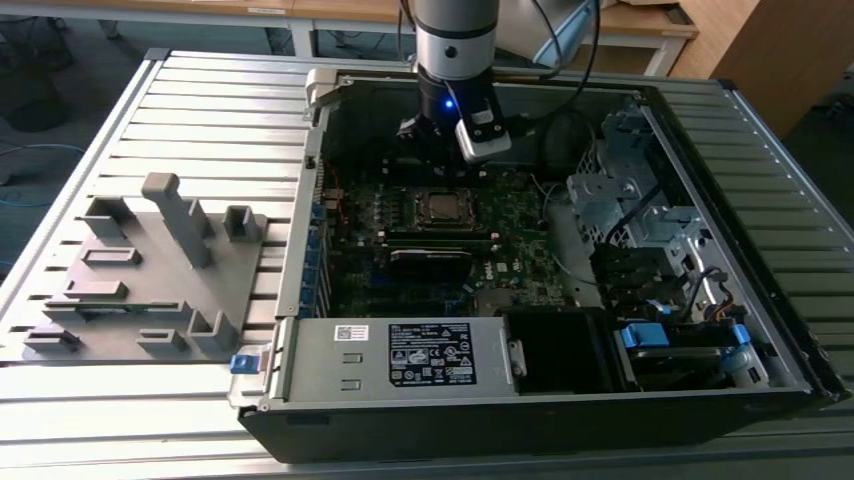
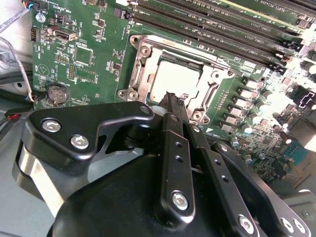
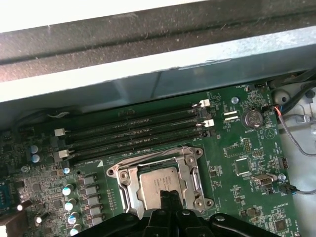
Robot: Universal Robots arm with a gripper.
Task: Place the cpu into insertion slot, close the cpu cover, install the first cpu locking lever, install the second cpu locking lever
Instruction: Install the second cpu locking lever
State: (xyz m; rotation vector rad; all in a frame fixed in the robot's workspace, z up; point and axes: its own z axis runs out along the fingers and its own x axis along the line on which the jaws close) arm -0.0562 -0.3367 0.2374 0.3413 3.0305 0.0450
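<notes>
- Arm (image 1: 454,35): silver-grey cylindrical wrist section, dark band around it, small blue light lit at the lower end.
- White-grey boxy camera module (image 1: 482,138) strapped beside the blue light; black cables loop off behind the arm.
- Gripper (image 2: 173,98): matte black linkage plates, rounded outlines, silver socket-head screws at the pivots, small holes along the narrow finger bars.
</notes>
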